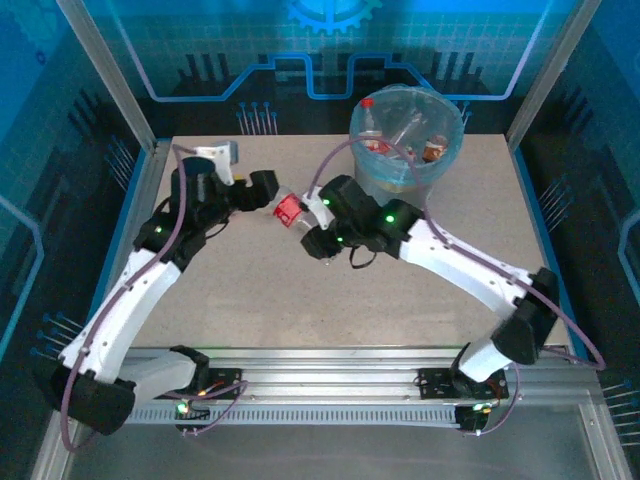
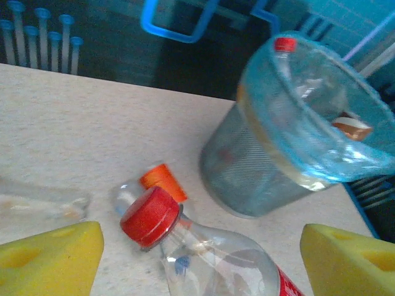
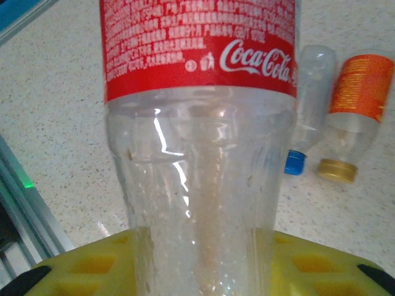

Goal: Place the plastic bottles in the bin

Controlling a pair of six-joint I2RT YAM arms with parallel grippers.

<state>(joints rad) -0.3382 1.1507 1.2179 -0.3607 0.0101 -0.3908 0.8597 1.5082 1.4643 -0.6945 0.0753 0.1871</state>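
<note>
Top external: right hand [image 1: 306, 213] clamps Coke bottle [image 1: 288, 210] mid-table; left hand [image 1: 270, 196] gapes wide around its cap end, gripping nothing. Back left off first, then lift clear over far-right bin [image 1: 398, 180] before releasing.

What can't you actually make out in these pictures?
Right wrist view: the Coca-Cola bottle covers the fingertips of the right gripper, so its grip cannot be judged.
Top view: the bag lining the bin blurs its contents beyond counting.
Left wrist view: the left edge cuts off a blurred clear bottle, cap unseen.
</note>
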